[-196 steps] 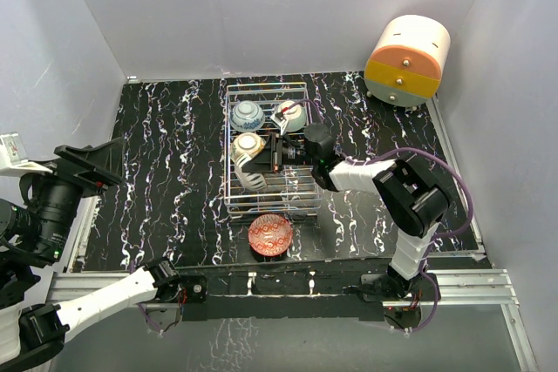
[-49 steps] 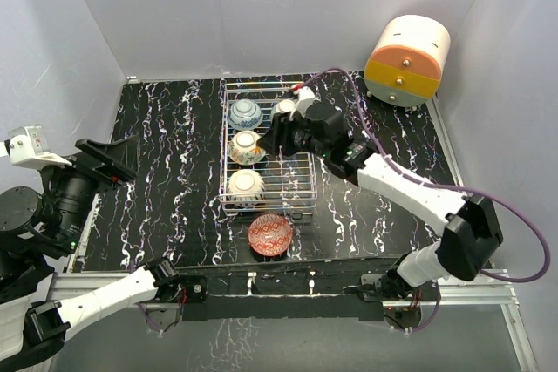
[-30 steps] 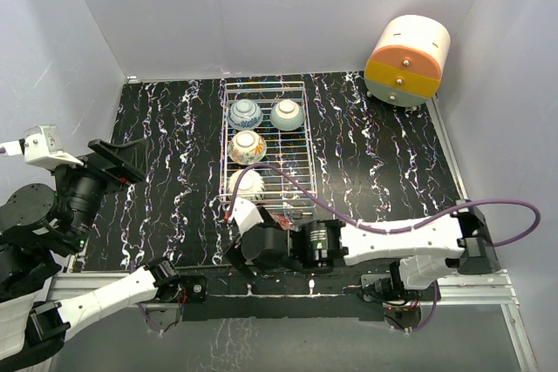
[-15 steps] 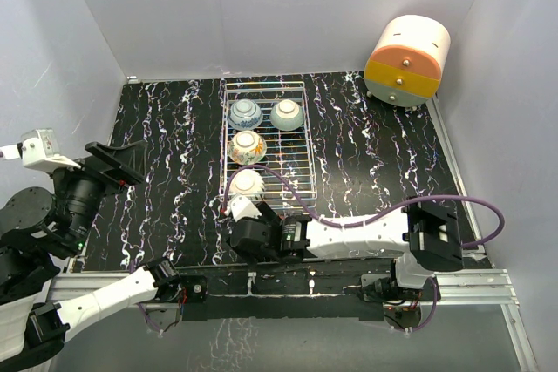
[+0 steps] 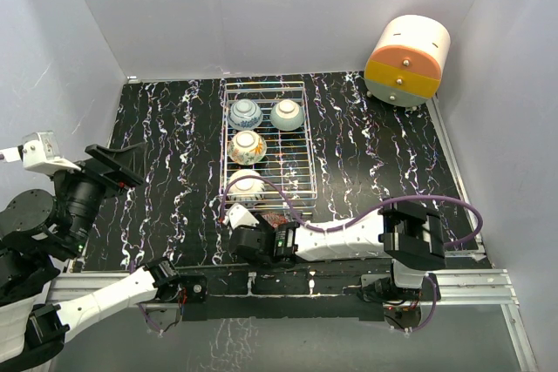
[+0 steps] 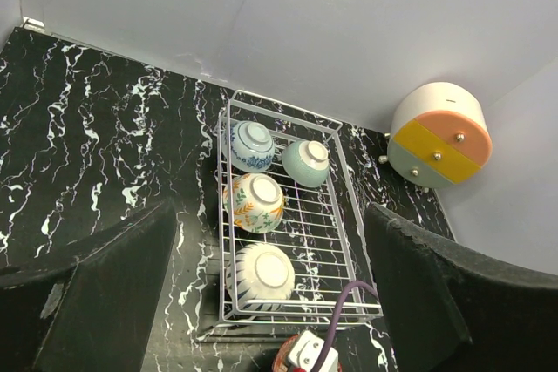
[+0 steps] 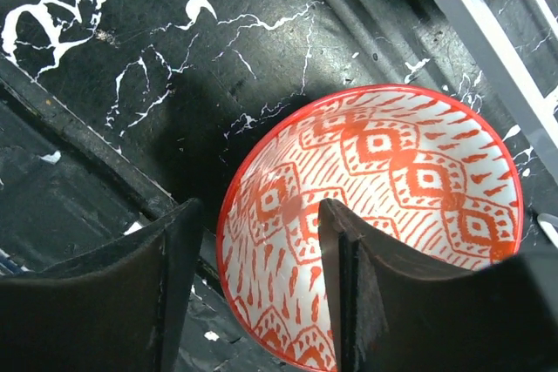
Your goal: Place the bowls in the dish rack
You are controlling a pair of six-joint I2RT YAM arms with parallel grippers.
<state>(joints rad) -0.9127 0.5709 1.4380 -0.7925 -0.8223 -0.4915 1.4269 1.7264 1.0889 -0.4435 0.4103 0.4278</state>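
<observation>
The dish rack (image 5: 309, 141) holds several bowls upside down: blue-patterned (image 5: 247, 114), pale mint (image 5: 287, 114), leafy (image 5: 248, 146) and a striped cream one (image 5: 245, 184). The left wrist view shows the rack (image 6: 345, 208) from above. A red patterned bowl (image 7: 392, 206) sits upright on the table just in front of the rack, mostly hidden under my right gripper (image 5: 255, 238) in the top view. My right gripper (image 7: 260, 215) straddles its near rim, one finger inside and one outside, with gaps showing. My left gripper (image 6: 270, 208) hangs high at the left, wide open and empty.
A cream-and-orange drawer unit (image 5: 407, 60) stands at the back right corner. My right arm's purple cable (image 5: 288, 191) arcs over the rack's front end. The black front rail (image 5: 349, 274) lies close below the red bowl. Grey walls enclose the marbled table.
My right arm swung from the rack's middle to the table's front and dropped onto the red bowl, jaws narrowing around its rim. The left arm has barely moved.
</observation>
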